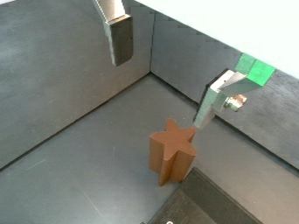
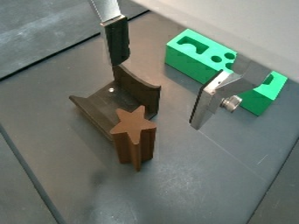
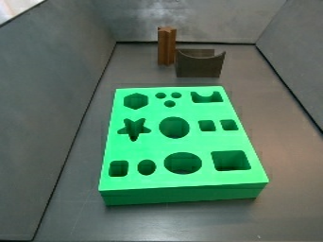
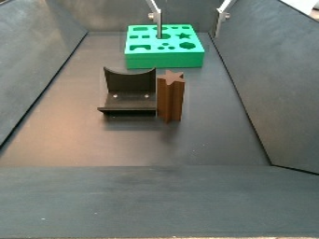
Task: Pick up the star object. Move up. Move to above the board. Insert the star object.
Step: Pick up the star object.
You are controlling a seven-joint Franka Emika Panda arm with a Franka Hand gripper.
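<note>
The star object [image 4: 171,96] is a tall brown ridged prism standing upright on the dark floor, next to the fixture [image 4: 129,91]. It shows in both wrist views [image 1: 173,153] [image 2: 135,136] and at the far end in a side view [image 3: 165,47]. The green board [image 3: 177,142] with its shaped holes lies flat further along the floor [image 4: 163,44]. My gripper [image 1: 162,92] [image 2: 158,94] hangs open and empty above the floor, higher than the star object, and touches nothing. Its fingers [image 4: 155,14] show only at the frame's upper edge in the other side view.
Grey walls enclose the floor on all sides. The fixture [image 2: 117,96], with a curved top, stands right beside the star object [image 3: 198,61]. A corner of the board [image 2: 216,66] lies beyond the fingers [image 1: 254,70].
</note>
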